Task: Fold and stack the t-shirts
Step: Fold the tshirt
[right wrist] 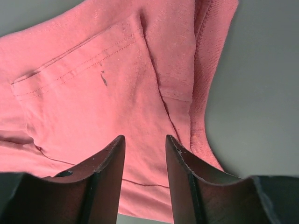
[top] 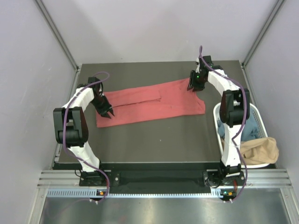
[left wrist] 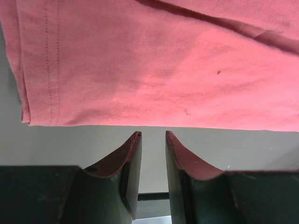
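Three views give us three different shares of the scene. From above we see the coral-red t-shirt (top: 149, 105) lying as a long folded band across the middle of the dark surface (top: 154, 144), slanting from lower left to upper right of the frame. Only this view shows the white basket (top: 256, 110) at the right edge, with a blue t-shirt (top: 247, 127) and a tan t-shirt (top: 260, 150) bundled in it, the tan one spilling over the rim. The left gripper (top: 106, 113) sits at the band's left end, the right gripper (top: 194, 87) at its upper right end. What we cannot judge from above, the wrist views settle. The left gripper's fingers (left wrist: 133, 154) stand slightly apart with bare surface between them, released, and the shirt's plain edge lies just beyond their tips. The right gripper's fingers (right wrist: 112, 158) are spread over the stitched cloth, with nothing clamped between them.
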`<state>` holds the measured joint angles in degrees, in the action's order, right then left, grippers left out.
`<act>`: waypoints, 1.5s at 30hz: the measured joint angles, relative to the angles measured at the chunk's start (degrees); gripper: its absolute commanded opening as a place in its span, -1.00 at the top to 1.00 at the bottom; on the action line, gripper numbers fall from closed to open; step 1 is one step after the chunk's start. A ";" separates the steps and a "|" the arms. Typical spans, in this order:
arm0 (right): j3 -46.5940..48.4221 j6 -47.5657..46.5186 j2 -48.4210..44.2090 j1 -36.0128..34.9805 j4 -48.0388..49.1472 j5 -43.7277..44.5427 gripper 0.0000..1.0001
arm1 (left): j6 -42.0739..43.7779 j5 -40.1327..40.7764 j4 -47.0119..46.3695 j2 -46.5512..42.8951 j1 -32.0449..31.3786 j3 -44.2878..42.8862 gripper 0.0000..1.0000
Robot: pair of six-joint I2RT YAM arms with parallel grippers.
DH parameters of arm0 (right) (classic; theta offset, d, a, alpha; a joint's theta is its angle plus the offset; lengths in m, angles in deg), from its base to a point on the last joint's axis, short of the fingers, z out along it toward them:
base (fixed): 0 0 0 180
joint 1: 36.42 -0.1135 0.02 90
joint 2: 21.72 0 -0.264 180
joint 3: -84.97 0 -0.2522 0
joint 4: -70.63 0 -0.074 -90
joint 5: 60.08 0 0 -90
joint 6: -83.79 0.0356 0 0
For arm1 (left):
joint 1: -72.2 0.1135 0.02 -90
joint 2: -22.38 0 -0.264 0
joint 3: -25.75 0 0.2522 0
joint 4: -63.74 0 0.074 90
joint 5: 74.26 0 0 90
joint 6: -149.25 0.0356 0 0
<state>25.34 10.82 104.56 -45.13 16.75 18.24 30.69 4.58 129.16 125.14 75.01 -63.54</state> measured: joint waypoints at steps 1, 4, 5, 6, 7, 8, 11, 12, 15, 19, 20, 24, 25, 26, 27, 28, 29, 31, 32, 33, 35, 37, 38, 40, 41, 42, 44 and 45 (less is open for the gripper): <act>0.00 -0.22 0.00 0.00 0.02 0.00 0.21 | 0.02 0.00 0.00 0.00 0.04 0.00 0.36; 0.00 -0.79 0.00 0.00 0.22 -0.20 0.26 | 0.04 -0.02 0.00 0.00 0.15 0.00 0.36; 0.00 -0.92 0.00 0.00 0.46 -0.37 0.27 | 0.04 -0.04 0.00 0.00 0.15 0.00 0.35; 0.00 -0.96 0.00 0.00 0.72 -0.59 0.27 | 0.04 -0.09 0.00 0.00 0.15 0.00 0.36; 0.00 -0.94 0.00 0.00 1.11 -0.87 0.27 | 0.04 -0.11 0.00 0.00 0.15 0.00 0.35; 0.00 -0.90 0.00 0.00 1.62 -1.22 0.26 | 0.04 -0.13 0.00 0.00 0.15 -0.02 0.35; 0.04 -0.46 0.15 0.00 3.50 -1.95 0.25 | 0.07 -0.11 0.04 0.00 0.15 0.00 0.35; 0.42 -0.31 0.39 0.00 3.89 -2.08 0.24 | 0.07 -0.11 0.07 0.00 0.15 0.00 0.36; 2.25 0.28 2.40 0.00 5.99 -2.49 0.25 | 0.07 -0.13 0.11 0.00 0.15 0.00 0.36; 3.52 1.05 5.22 0.00 8.74 -2.80 0.27 | 0.04 0.04 0.24 -0.02 0.15 0.11 0.35; 3.89 1.16 5.90 0.00 8.87 -2.82 0.29 | 0.04 0.09 0.24 -0.07 0.15 0.28 0.35; 6.10 1.25 8.48 0.00 9.55 -2.99 0.34 | 0.02 0.11 0.81 -0.26 0.15 1.20 0.35; 6.73 1.25 9.01 0.00 9.88 -3.02 0.35 | 0.02 0.11 1.05 -0.28 0.15 1.31 0.35; 7.19 1.25 9.38 0.00 10.23 -2.99 0.36 | 0.02 0.11 1.14 -0.28 0.15 1.40 0.35; 7.65 1.25 9.64 0.00 10.32 -2.99 0.36 | 0.02 0.13 1.22 -0.28 0.15 1.46 0.36; 8.00 1.25 9.77 0.00 10.54 -2.99 0.36 | 0.00 0.15 1.33 -0.28 0.15 1.51 0.35; 8.57 1.25 9.90 0.00 10.58 -2.99 0.36 | 0.02 0.20 1.49 -0.28 0.15 1.51 0.35; 9.46 1.27 10.01 0.00 10.86 -2.97 0.36 | 0.02 0.33 1.73 -0.31 0.15 1.51 0.35; 9.88 1.27 10.03 0.00 11.04 -2.97 0.36 | 0.02 0.39 1.90 -0.33 0.17 1.51 0.35; 10.25 1.29 10.08 0.00 11.13 -2.97 0.36 | 0.00 0.44 2.05 -0.39 0.15 1.51 0.35; 11.32 1.55 10.34 0.00 11.23 -2.97 0.37 | 0.00 0.52 2.16 -0.50 0.15 1.51 0.35; 12.11 1.60 10.82 0.00 11.43 -2.97 0.37 | -0.02 0.52 2.16 -0.59 0.15 1.51 0.35; 12.39 1.60 11.08 0.00 11.39 -2.97 0.37 | -0.02 0.50 2.16 -0.61 0.15 1.51 0.35; 12.41 1.55 11.45 0.00 11.32 -2.97 0.37 | -0.04 0.50 2.16 -0.61 0.15 1.51 0.35; 12.41 1.53 11.74 0.00 11.30 -2.93 0.37 | -0.04 0.50 2.19 -0.61 0.17 1.51 0.35; 12.41 1.49 12.00 0.00 11.32 -2.93 0.36 | -0.04 0.50 2.16 -0.61 0.15 1.51 0.35; 12.41 1.38 12.68 0.00 11.17 -2.78 0.37 | -0.04 0.52 2.16 -0.61 0.15 1.53 0.35; 12.41 1.27 13.00 0.00 11.15 -2.73 0.37 | -0.04 0.52 2.14 -0.63 0.15 1.62 0.35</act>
<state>37.76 12.09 117.56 -45.13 27.90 15.50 30.65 5.11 131.30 124.51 75.16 -61.92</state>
